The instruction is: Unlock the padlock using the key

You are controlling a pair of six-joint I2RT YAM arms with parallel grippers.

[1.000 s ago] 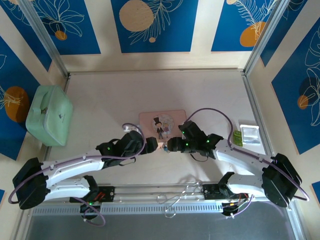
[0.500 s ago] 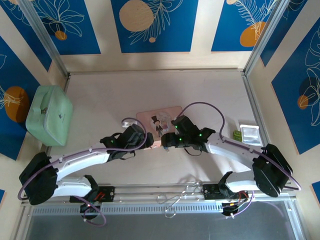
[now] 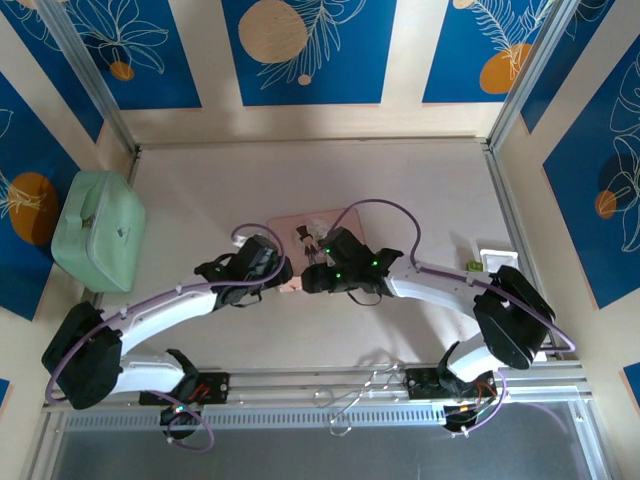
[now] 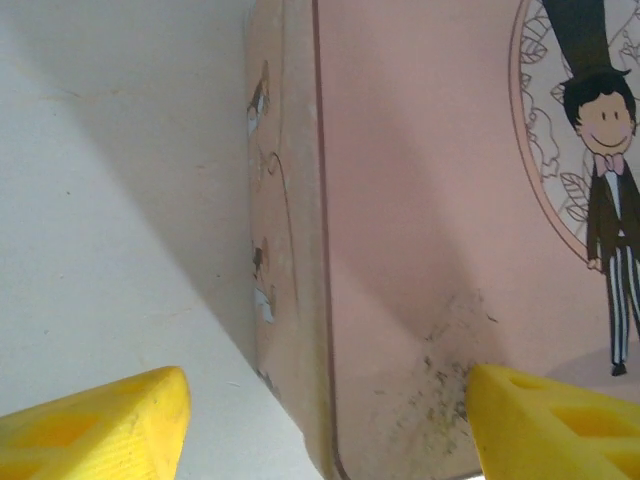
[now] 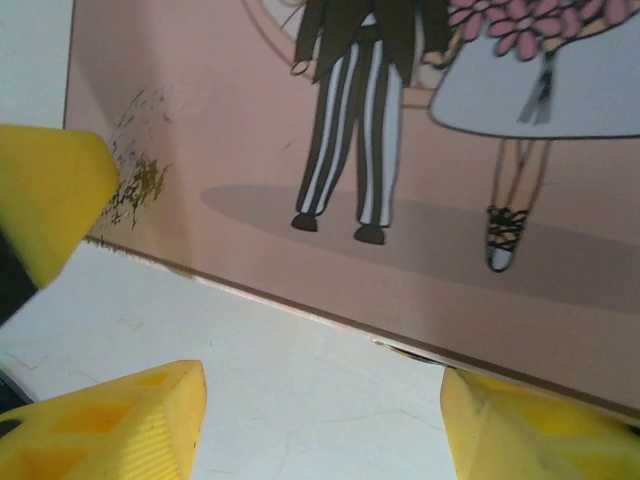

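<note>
The pale worktop point(image 3: 400, 180) spans the scene between blue-patterned walls. The left arm point(image 3: 160, 315) and the right arm point(image 3: 440, 285) both curve inward from the near edge, and their wrists meet at the near side of the pink picture box point(image 3: 285, 235) in the middle of the worktop. A mint-green case point(image 3: 98, 228) lies at the far left, well apart from the box. A white tray point(image 3: 497, 252) sits at the right edge, partly covered by the right arm.

The left hand point(image 4: 320, 430) is released, its yellow fingers spread wide. They straddle the box's left edge near a corner, with one finger over the bare worktop and the other over the scuffed, speckled part of the lid, and nothing is grasped between them. The right hand point(image 5: 320, 420) is also released, its fingers apart over the worktop just beside the box's near edge, below the printed striped trousers. A fingertip point(image 5: 45, 190) of the left hand shows beside the same scuffed corner in the right wrist view.

A small green object point(image 3: 468, 266) lies just beside the tray. The padlock's place cannot be told, since the wrists cover the spot where the hands meet.
</note>
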